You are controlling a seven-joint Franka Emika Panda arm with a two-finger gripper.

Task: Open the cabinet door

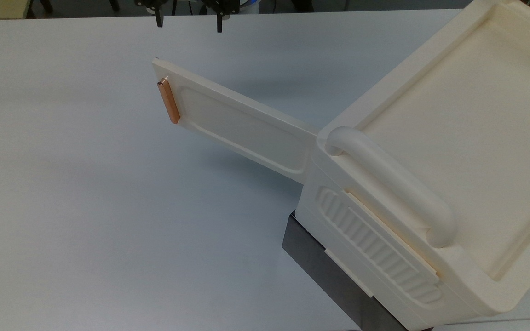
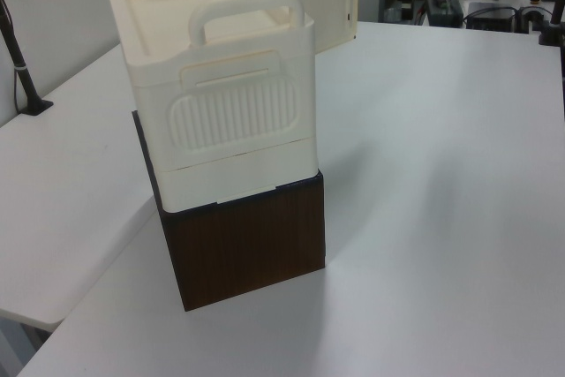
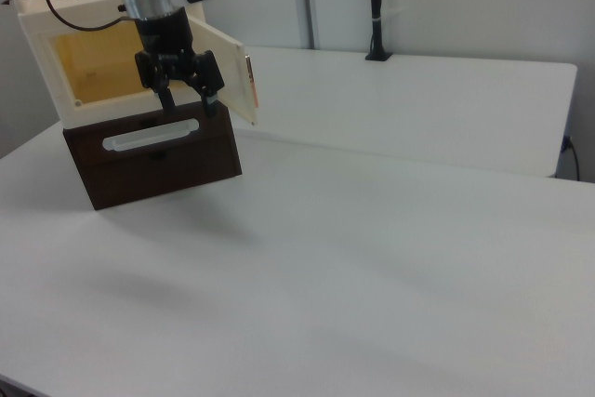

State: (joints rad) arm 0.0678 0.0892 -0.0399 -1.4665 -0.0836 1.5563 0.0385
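cabinet door (image 1: 242, 126) ajar, pincer (image 1: 187, 20) apart, empty

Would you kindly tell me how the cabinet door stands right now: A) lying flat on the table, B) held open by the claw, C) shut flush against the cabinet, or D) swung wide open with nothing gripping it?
D: the cabinet door juts out from the cabinet, and the open claw hangs clear of it.
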